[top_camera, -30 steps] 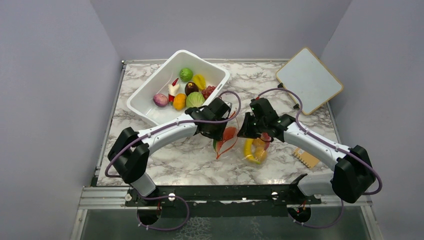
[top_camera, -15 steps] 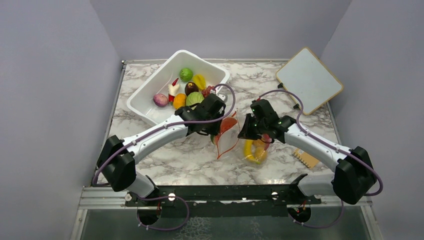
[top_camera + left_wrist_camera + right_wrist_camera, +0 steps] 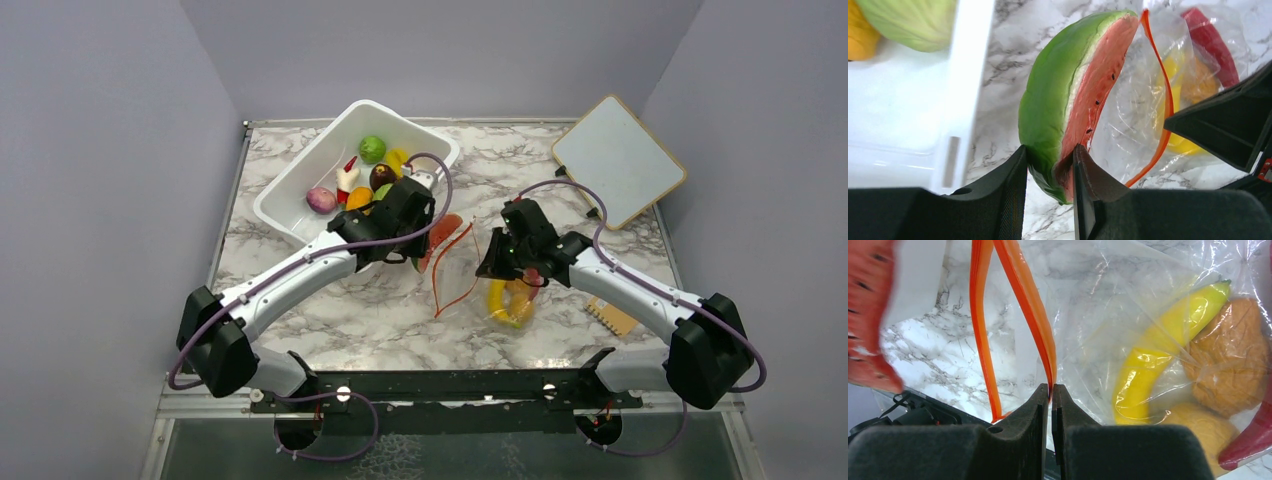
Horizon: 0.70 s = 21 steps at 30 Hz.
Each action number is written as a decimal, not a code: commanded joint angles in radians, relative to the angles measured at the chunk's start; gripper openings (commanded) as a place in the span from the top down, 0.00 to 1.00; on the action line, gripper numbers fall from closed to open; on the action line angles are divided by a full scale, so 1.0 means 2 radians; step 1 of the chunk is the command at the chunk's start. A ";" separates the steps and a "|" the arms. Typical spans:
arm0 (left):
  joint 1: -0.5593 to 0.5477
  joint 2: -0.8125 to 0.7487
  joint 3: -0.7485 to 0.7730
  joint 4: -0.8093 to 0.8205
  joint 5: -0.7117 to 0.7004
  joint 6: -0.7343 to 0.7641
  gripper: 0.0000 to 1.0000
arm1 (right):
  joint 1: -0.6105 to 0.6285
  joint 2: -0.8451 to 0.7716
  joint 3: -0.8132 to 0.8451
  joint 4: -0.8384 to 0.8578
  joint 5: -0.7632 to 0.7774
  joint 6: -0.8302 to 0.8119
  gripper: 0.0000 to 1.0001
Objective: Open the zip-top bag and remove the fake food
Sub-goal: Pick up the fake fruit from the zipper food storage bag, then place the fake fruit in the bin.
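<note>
removal step: left pincer (image 3: 1049, 159) is clamped on the watermelon (image 3: 1068, 95), outside the bag (image 3: 480, 280), beside the tub (image 3: 968, 75). right pincer (image 3: 1050, 390) is shut on the zip strip (image 3: 1023, 305), holding the mouth open at mid surface (image 3: 340, 300). banana (image 3: 1158, 345), oranges (image 3: 1228, 347) and maybe a red piece (image 3: 1248, 440) lie inside. next, set the watermelon down and reach back in.

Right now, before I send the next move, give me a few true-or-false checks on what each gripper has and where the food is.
1. The left gripper holds the watermelon slice. True.
2. The slice is inside the bag. False: it is outside, between the bag and the tub.
3. The right gripper is open and clear of the bag. False: it is shut on the zip strip.
4. The banana is in the bag. True.
5. The bag's mouth is zipped shut. False: the two halves of the strip stand apart.
</note>
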 commanded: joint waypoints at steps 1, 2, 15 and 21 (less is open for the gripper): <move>0.029 -0.041 0.003 0.028 -0.042 -0.009 1.00 | 0.003 -0.013 -0.006 0.003 0.014 0.002 0.91; 0.039 -0.044 0.002 0.029 -0.041 -0.010 1.00 | 0.003 -0.015 -0.007 0.004 0.013 0.002 0.91; 0.244 -0.071 -0.050 0.038 0.025 -0.031 1.00 | 0.003 -0.021 -0.009 0.004 0.009 0.002 0.91; 0.284 -0.049 -0.102 0.053 0.090 -0.047 1.00 | 0.003 -0.017 -0.008 0.009 0.002 0.000 0.91</move>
